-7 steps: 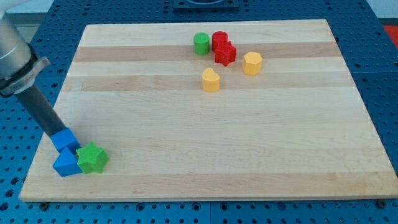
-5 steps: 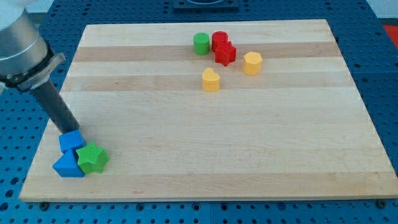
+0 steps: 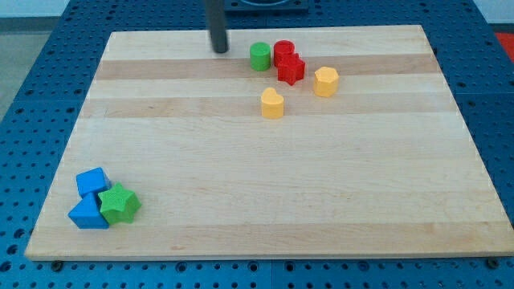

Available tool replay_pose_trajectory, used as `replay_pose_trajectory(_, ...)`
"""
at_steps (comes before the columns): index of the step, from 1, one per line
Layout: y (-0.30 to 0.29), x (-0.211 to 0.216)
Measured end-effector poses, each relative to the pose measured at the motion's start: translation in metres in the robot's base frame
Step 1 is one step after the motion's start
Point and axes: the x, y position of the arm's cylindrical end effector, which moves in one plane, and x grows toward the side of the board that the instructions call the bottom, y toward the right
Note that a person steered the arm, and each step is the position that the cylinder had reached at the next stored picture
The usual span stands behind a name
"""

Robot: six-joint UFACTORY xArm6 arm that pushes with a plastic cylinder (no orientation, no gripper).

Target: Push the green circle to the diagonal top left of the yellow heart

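The green circle (image 3: pixel 259 56) stands near the view's top centre of the wooden board (image 3: pixel 265 201). The yellow heart (image 3: pixel 273 103) lies below it and slightly to the right, with a gap between them. My tip (image 3: pixel 220 50) is on the board to the left of the green circle, a short gap away, not touching it. The rod rises out of the view's top.
A red circle (image 3: pixel 283 52) and a red star (image 3: pixel 291 70) sit right of the green circle, touching each other. A yellow hexagon (image 3: pixel 326 82) lies further right. At the bottom left a blue cube (image 3: pixel 92 181), a blue triangle (image 3: pixel 87 213) and a green star (image 3: pixel 120 203) cluster together.
My tip has left the blue blocks at the bottom left and now stands at the top, left of the green circle. No block has visibly moved.
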Motion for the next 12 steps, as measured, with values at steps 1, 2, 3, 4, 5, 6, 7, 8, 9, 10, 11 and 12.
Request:
replay_pose_trajectory(1, 0.045, 0.003)
replay_pose_trajectory(2, 0.026, 0.021)
replay_pose_trajectory(3, -0.005, 0.048)
replay_pose_trajectory(4, -0.008, 0.063)
replay_pose_trajectory(5, 0.034, 0.029)
replay_pose_trajectory(6, 0.086, 0.016)
replay_pose_trajectory(7, 0.096, 0.034)
replay_pose_trajectory(8, 0.053, 0.055)
replay_pose_trajectory(9, -0.014, 0.059)
replay_pose_trajectory(10, -0.062, 0.105)
replay_pose_trajectory(11, -0.064, 0.12)
replay_pose_trajectory(12, -0.064, 0.081)
